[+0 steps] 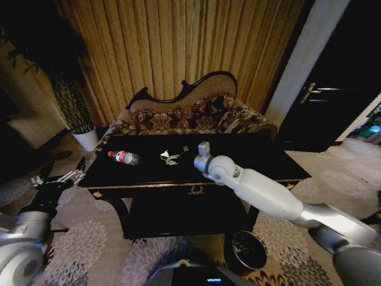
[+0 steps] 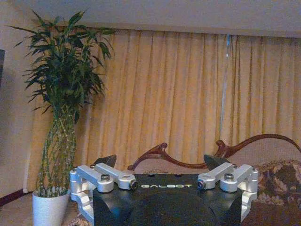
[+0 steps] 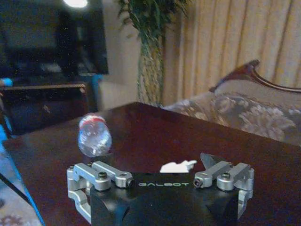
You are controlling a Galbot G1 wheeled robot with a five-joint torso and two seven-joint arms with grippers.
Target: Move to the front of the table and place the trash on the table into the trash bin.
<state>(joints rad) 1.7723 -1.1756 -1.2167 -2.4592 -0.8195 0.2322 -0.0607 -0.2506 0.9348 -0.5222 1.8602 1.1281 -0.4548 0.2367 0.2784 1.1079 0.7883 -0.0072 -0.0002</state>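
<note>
The right gripper (image 3: pixel 160 175), fingers spread, hovers over the table (image 1: pixel 250 158) by the paper wad (image 1: pixel 169 157); a clumsy close may scatter it toward the bottle (image 1: pixel 124 157).

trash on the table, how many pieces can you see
2: a plastic bottle lying toward the table's left end, and a white paper wad mid-table, ahead of the right gripper. More may be hidden behind it.

Right gripper (image 1: pixel 201 150) over black table (image 1: pixel 250 156) near paper wad (image 1: pixel 168 157), bottle (image 1: pixel 124 157) lying left, dark bin (image 1: pixel 249 250) below
</note>
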